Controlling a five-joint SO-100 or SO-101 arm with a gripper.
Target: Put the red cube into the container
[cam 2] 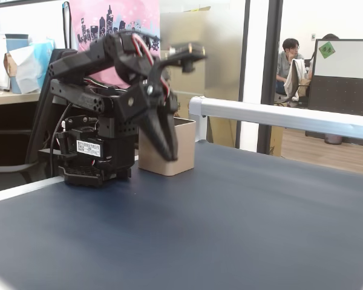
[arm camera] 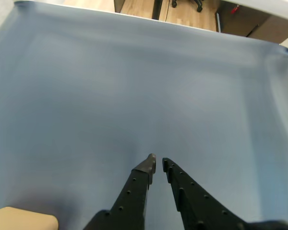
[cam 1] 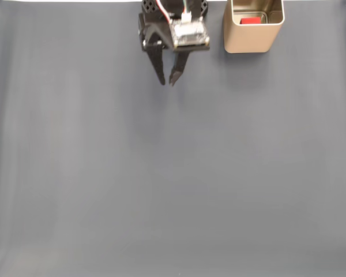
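The red cube (cam 1: pixel 250 21) lies inside the pale gold container (cam 1: pixel 252 37), which stands at the top right of a fixed view. My black gripper (cam 1: pixel 167 83) hangs over the dark mat to the left of the container, clear of it, fingers pointing down. Its jaws are almost together with only a thin gap and hold nothing. In the wrist view the gripper (arm camera: pixel 158 162) points at bare mat, and a corner of the container (arm camera: pixel 20 219) shows at the bottom left. In the low fixed view the gripper (cam 2: pixel 169 154) hangs in front of the container (cam 2: pixel 180 151).
The arm's base (cam 2: pixel 91 157) sits at the mat's back edge beside the container. A metal rail (cam 2: pixel 278 115) runs along the table's far side in the low fixed view. Blue-grey mat (cam 1: pixel 173 184) spreads out in front of the arm. A person sits far behind glass.
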